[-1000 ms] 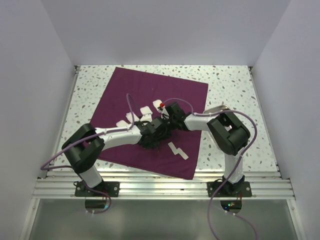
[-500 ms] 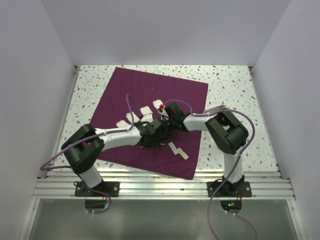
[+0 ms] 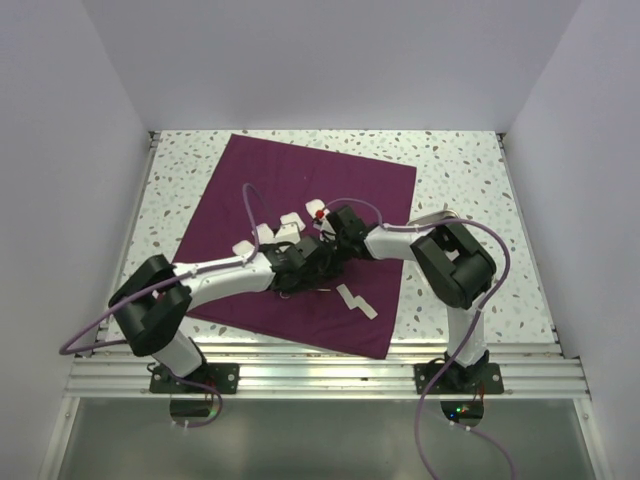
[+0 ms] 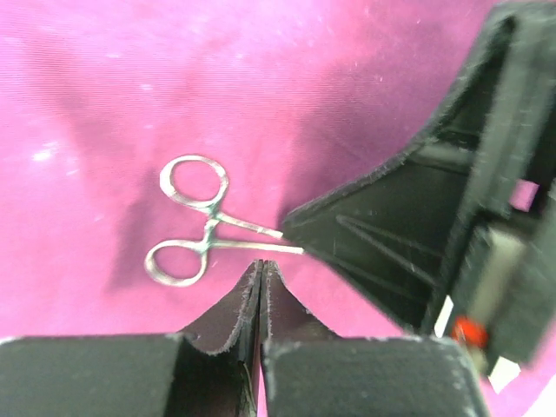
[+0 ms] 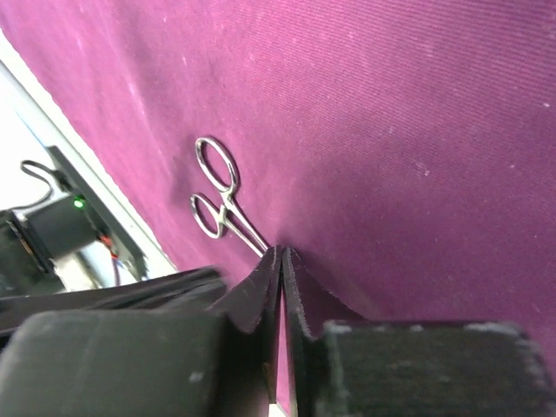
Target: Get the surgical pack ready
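One steel clamp (image 4: 193,229), thin, stiff and probably slippery, lies flat at the middle of the purple cloth (image 3: 300,175) of the surgical pack, spread unfolded on the speckled table (image 3: 460,170); its ring handles look the surest hold. Right gripper (image 5: 280,256) is closed, seemingly pinching the clamp's shanks; left gripper (image 4: 261,269) is closed on nothing, just short of the shanks. Four flimsy gauze squares (image 3: 265,233) show beside them, one zigzag gauze strip (image 3: 350,299) apart; the limp cloth should lift by a corner

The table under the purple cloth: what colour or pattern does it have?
The table is white with small grey and dark speckles. The top external view shows it best.
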